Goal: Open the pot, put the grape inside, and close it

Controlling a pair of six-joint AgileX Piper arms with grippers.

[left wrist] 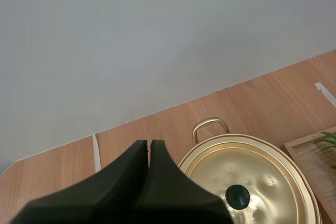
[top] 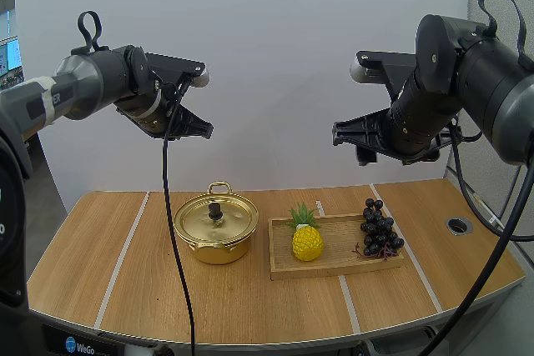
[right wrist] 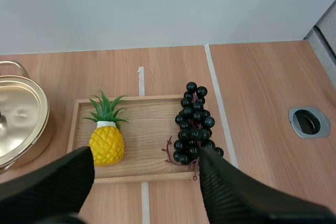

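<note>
1. On the wooden table [top: 100, 256], right of centre: a wooden tray [top: 340, 248], lying flat.
2. In the tray's left half: a yellow toy pineapple [top: 307, 241], lying on its side with its green leaves toward the far side.
3. At the tray's right end, apart from the pineapple: the bunch of grapes [top: 380, 229], dark, lying lengthwise from near to far.
4. Just left of the tray and not touching it: the gold pot [top: 216, 239], closed by its lid [top: 196, 218], with a black knob [top: 215, 210] at the lid's centre and a loop handle [top: 219, 187] on the far side.
5. Toward the table's right edge, well apart from the tray: a small round metal-rimmed hole [top: 458, 225].
6. High above the table, up and left of the pot: the left gripper [top: 203, 130], fingers pressed together into one dark wedge, gripping nothing.
7. High above the table, over the tray: the right gripper [right wrist: 147, 153], fingers spread wide with nothing between them.
</note>
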